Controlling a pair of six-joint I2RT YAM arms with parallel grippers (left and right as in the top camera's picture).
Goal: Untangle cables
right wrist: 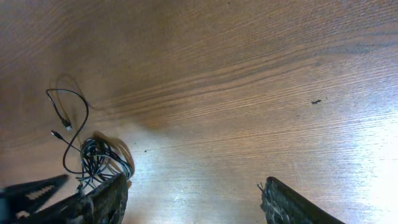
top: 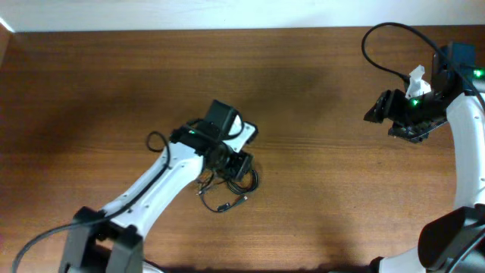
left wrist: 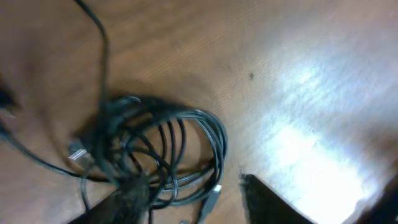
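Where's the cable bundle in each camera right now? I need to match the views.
Overhead: the cables lie just left of centre, slightly low.
Left wrist: the cables are a large coil, centre-left, running off the bottom edge.
Right wrist: the cables are small, in the lower left corner.
Shared landmark: the brown wooden table lies under the bundle in all three.

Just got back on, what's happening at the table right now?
The left gripper hangs low over the cables, a small dark tangle near the middle of the table, jaws apart and nothing clearly gripped. The right gripper is off at the far right, jaws open over bare wood. The tangle is not yet undone.
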